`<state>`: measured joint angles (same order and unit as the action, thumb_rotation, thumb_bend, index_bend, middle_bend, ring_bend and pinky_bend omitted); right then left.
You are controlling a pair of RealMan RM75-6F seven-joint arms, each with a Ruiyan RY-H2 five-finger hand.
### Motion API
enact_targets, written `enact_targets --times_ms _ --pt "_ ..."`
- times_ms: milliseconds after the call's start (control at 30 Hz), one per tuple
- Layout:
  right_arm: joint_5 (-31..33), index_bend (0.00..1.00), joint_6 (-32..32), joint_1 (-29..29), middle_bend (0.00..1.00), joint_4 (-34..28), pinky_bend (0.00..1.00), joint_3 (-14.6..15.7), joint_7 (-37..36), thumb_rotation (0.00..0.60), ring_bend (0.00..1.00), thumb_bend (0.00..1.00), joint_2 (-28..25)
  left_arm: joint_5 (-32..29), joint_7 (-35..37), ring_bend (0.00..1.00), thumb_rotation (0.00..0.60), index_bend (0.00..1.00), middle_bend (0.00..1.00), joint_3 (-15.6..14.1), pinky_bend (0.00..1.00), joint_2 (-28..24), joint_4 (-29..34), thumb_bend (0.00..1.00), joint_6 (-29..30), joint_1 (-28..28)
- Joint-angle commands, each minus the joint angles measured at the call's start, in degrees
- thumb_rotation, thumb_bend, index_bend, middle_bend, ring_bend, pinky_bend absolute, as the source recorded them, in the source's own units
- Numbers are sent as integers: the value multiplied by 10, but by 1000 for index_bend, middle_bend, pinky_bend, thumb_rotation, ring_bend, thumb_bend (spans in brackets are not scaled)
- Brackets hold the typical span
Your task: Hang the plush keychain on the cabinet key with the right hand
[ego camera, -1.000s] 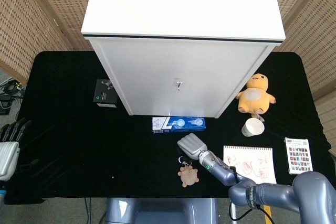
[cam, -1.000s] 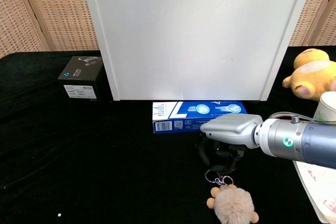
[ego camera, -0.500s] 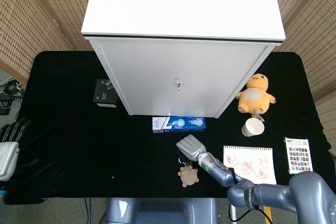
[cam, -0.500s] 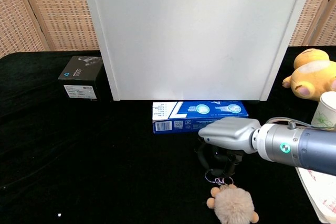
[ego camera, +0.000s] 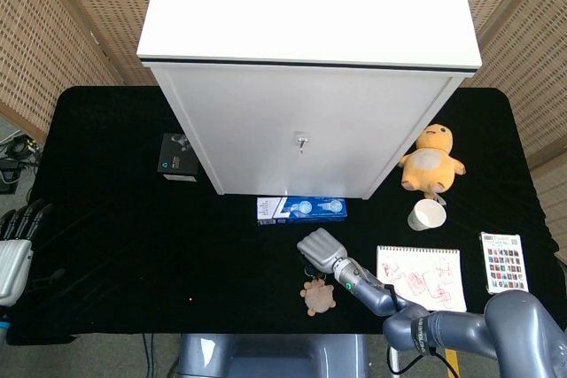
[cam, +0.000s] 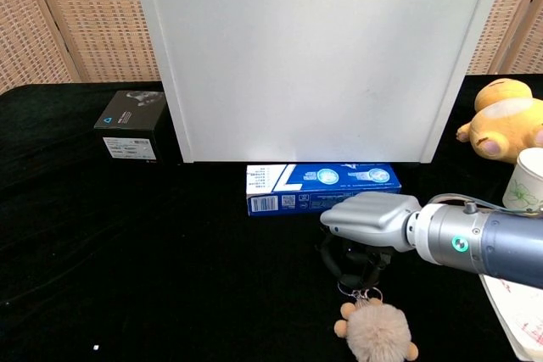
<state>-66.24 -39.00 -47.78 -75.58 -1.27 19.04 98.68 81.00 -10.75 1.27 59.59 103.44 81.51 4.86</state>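
While my right hand (cam: pixel 366 225) hovers over the plush keychain (cam: pixel 375 331) on the black table (cam: pixel 170 277), fingers curled down around its metal ring (cam: pixel 363 296) — grip unconfirmed — I treat it as light and floppy: hold the ring, not the fur.

The right hand (cam: pixel 366 218) has a silver-grey back, black fingers (cam: pixel 329 253) and a grey wrist (cam: pixel 462 242) with a small green light; the left hand (ego camera: pixel 15 250) is similar.
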Motion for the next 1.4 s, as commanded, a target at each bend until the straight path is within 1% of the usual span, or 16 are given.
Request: enact_targets --times_ms 33,200,433,633,800,1167,1233,1400 --pt "-5 549 -2 1 954 6 1000 2 -2 600 975 565 4 1 0 0 600 0 0 0 0 0 0 0 0 0" --pt "-15 575 -5 3 958 15 1000 1 -12 600 975 607 9 0 -1 0 600 0 0 -1 0 1 0 0 -1 0" --pt "-48 637 -20 8 964 18 1000 -3 -44 600 976 616 9 0 -2 0 600 0 0 -1 0 1 0 0 0 0" --pt "-91 659 -49 15 964 6 1000 -8 -88 600 977 617 -2 2 -5 0 600 0 0 -3 0 3 1 0 1 0" --pt "-124 668 -73 19 964 -17 1000 -9 -109 600 977 616 -20 5 -6 0 600 0 0 -4 0 3 2 0 2 -1" --pt "-223 693 -180 38 965 -110 1000 -9 -121 600 977 617 -102 13 1 0 600 0 0 -7 0 0 4 0 6 -3" --pt "-256 695 -223 48 965 -142 1000 -12 -123 600 977 616 -131 19 3 0 600 0 0 -9 0 -2 6 0 8 -3" --pt "-290 696 -262 53 965 -191 1000 -24 -115 600 977 617 -183 24 7 0 600 0 0 -10 0 -4 7 0 9 -4"
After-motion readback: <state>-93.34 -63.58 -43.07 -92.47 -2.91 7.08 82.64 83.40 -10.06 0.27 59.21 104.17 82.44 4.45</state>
